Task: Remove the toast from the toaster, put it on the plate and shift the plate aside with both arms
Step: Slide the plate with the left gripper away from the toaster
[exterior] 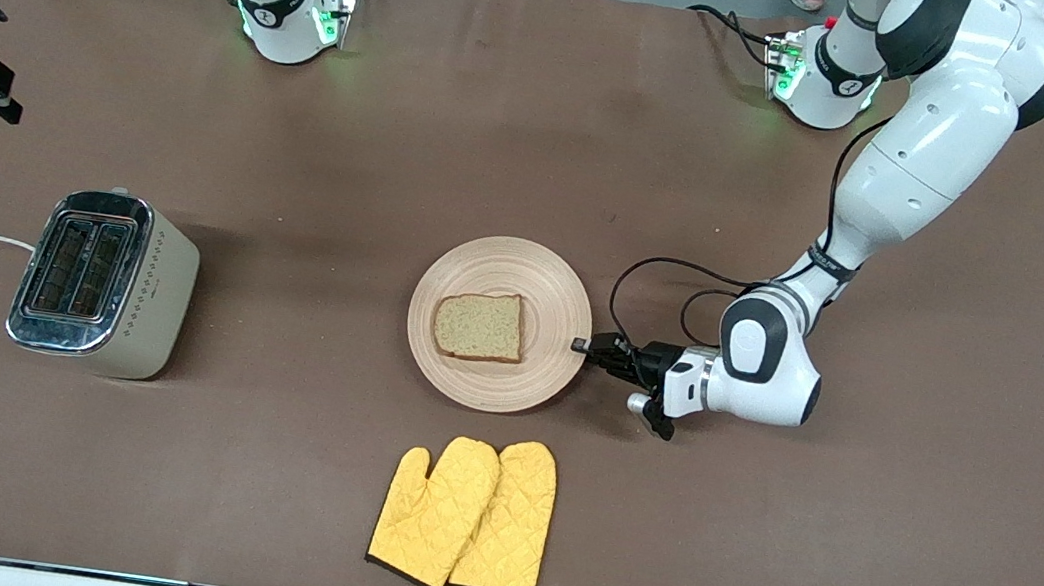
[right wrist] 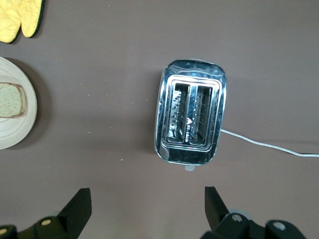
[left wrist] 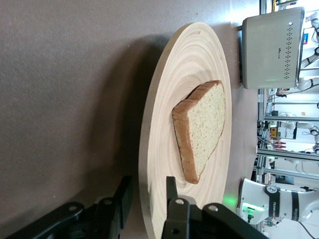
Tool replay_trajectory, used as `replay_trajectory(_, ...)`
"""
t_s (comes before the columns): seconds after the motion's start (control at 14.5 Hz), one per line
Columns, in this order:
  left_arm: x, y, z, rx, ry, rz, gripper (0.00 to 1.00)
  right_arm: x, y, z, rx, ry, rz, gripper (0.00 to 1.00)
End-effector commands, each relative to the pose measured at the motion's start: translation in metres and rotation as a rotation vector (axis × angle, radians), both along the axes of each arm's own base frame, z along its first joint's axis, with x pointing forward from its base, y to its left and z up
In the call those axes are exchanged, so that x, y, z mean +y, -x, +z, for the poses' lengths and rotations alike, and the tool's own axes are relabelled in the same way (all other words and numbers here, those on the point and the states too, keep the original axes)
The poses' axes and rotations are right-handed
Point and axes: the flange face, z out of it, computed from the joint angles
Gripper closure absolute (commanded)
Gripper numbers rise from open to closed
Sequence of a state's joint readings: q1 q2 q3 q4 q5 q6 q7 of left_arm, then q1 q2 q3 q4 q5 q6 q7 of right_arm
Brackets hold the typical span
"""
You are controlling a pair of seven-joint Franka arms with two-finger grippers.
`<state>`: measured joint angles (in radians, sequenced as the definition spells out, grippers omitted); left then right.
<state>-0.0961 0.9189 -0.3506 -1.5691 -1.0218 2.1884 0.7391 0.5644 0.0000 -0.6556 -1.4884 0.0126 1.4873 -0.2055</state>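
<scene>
The toast (exterior: 478, 326) is lying on the plate (exterior: 508, 261) at mid-bench. The left gripper (exterior: 587, 347) is straddling the plate's rim, jaws closing, one above and one below. The right gripper (right wrist: 147, 206) is hovering over the toaster (exterior: 105, 282), jaws spread wide.

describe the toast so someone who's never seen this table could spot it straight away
Find the round pale wooden plate at mid-table, between the toaster and the left gripper. The toast lies flat on it: a squarish, speckled brown slice with a darker crust, unlike the yellow mitts nearby.
</scene>
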Motion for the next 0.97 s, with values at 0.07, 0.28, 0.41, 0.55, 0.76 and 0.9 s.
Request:
replay_trajectory(0.07, -0.005, 0.005, -0.001, 0.011, 0.016, 0.018, 0.84, 0.026, -0.004, -0.002, 0.007, 0.025, 0.084, 0.00)
replay_trajectory(0.28, -0.004, 0.004, 0.000, 0.015, 0.016, 0.025, 1.00, 0.027, -0.005, -0.005, 0.005, 0.029, 0.075, 0.00)
replay_trajectory(0.41, 0.002, -0.001, 0.008, 0.011, 0.023, 0.030, 1.00, 0.026, -0.005, -0.006, 0.008, 0.029, 0.074, 0.00)
replay_trajectory(0.55, 0.016, -0.012, 0.027, 0.002, 0.050, 0.037, 1.00, 0.026, -0.005, -0.006, 0.012, 0.028, 0.074, 0.00)
replay_trajectory(0.76, 0.072, -0.037, 0.072, 0.021, 0.137, 0.079, 1.00, 0.026, -0.004, -0.007, 0.018, 0.034, 0.076, 0.00)
replay_trajectory(0.9, 0.123, -0.052, 0.091, 0.029, 0.199, 0.117, 1.00, 0.023, -0.004, -0.005, 0.017, 0.039, 0.071, 0.00)
